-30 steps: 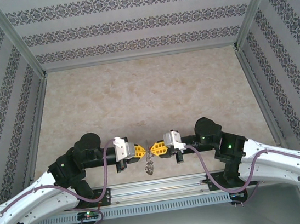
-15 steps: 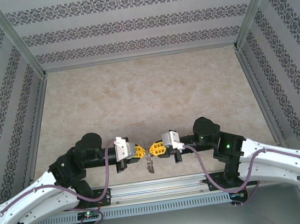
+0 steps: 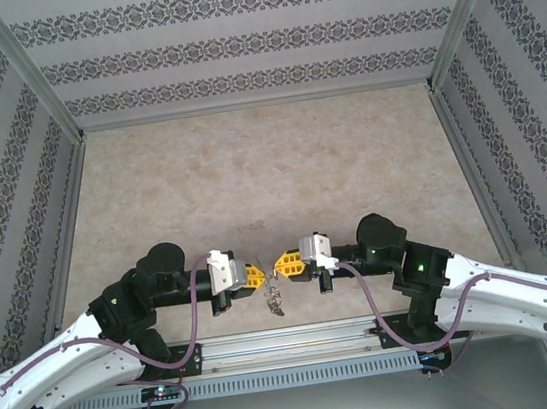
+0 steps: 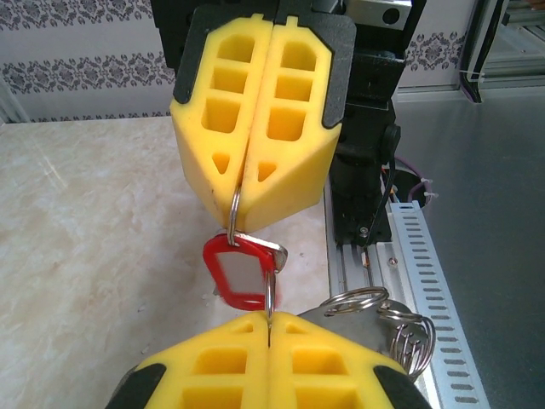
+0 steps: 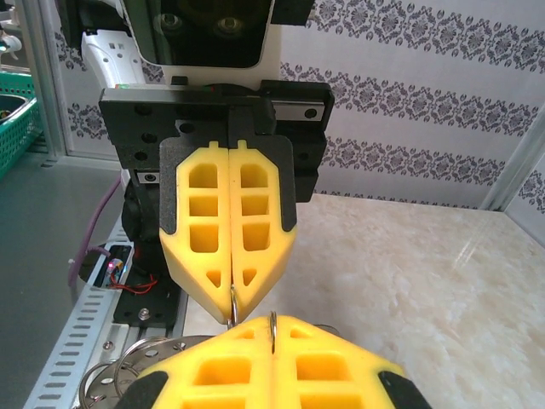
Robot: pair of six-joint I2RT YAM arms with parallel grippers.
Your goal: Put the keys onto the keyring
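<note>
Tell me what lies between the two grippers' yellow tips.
In the left wrist view, a thin metal ring crosses the gap, and the red key seems to hang on it.

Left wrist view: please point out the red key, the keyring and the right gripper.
red key (image 4: 241, 273), left wrist view, middle of its red head.
keyring (image 4: 383, 322), left wrist view, its cluster of small silvery rings.
right gripper (image 4: 243, 220), left wrist view, between its yellow fingertips.
</note>
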